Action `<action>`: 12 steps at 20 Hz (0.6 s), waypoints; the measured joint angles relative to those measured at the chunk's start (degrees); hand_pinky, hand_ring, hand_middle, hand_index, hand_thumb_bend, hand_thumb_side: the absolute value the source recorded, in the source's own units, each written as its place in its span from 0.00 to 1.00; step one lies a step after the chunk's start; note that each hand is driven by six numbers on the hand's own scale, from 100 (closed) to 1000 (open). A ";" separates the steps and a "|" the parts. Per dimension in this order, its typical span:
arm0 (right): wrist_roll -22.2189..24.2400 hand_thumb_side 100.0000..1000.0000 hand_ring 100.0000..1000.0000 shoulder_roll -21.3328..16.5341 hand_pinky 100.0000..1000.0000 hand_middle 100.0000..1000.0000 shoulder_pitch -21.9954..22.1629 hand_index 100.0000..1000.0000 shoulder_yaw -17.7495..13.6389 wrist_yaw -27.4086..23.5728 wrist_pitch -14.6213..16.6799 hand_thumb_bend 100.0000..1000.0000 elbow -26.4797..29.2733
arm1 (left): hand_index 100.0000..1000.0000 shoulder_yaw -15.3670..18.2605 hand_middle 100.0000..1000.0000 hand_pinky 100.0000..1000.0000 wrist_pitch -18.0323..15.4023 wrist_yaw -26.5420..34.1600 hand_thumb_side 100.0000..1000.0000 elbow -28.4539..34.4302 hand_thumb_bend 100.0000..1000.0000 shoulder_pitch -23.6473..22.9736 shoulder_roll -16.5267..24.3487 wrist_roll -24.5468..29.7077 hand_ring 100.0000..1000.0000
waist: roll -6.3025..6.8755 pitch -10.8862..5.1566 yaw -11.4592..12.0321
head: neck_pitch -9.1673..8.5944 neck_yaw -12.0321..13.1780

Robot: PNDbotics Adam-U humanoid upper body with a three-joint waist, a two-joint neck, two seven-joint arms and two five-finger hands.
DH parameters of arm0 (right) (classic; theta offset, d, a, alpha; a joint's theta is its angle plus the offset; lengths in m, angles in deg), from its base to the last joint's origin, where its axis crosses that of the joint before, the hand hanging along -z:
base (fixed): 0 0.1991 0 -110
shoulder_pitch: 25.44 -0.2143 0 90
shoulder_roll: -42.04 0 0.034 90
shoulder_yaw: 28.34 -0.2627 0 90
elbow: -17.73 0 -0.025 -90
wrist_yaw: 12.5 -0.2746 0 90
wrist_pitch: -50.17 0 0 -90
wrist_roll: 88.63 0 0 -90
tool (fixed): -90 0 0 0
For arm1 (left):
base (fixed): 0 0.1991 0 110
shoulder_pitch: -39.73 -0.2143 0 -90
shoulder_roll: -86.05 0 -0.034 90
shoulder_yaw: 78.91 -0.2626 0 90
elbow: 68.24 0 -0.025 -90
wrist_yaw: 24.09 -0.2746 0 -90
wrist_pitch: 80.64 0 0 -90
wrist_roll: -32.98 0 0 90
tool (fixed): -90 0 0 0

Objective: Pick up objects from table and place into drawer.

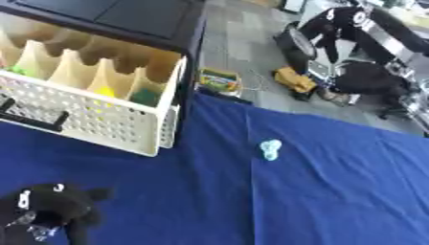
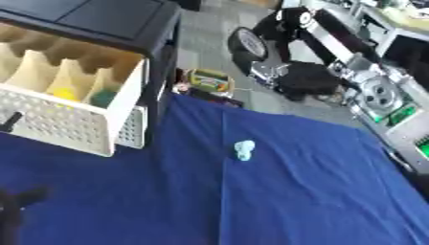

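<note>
My left hand [image 1: 46, 210] sits low, well short of the drawer [image 1: 92, 122], and I cannot tell how its fingers stand or whether it holds anything. My right hand shows at the upper right of both views. The small pale blue object [image 1: 269, 149] lies alone on the blue worktop [image 1: 335, 191], to the right of the drawer. I'd reach over it from above and close only once centred. Its shape is too blurred to read; green and yellow items in the drawer's compartments are partly hidden.

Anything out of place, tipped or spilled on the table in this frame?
Nothing looks spilled or damaged. One small light blue object lies alone on the blue cloth, apart from the open white drawer, whose compartments already hold green and yellow items. The left hand sits low at the near left corner.
</note>
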 measured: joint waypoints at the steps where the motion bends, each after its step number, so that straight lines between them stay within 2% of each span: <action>1: 0.04 0.51 0.72 0.16 0.66 0.16 -0.62 0.57 0.01 -0.26 -0.14 0.32 -0.13 | 0.74 -0.05 0.58 0.97 0.17 -0.07 0.86 0.00 0.02 0.01 -0.01 0.12 0.37 | -0.20 -0.01 0.38 | -0.02 -0.31; 4: 0.28 0.51 0.72 0.68 0.66 0.16 -2.44 0.57 0.37 -0.87 -0.41 0.32 -0.58 | 0.74 -0.36 0.58 0.97 0.57 -0.33 0.86 0.00 0.02 0.03 -0.33 0.46 0.37 | -0.62 -0.02 1.27 | -0.05 -1.12; 12: 1.15 0.51 0.72 1.97 0.65 0.16 -6.28 0.56 1.82 -1.31 -1.06 0.33 -2.05 | 0.74 -1.08 0.58 0.98 1.85 -0.58 0.89 0.00 0.04 0.04 -1.52 1.25 0.37 | -0.65 -0.41 2.52 | -0.06 -3.20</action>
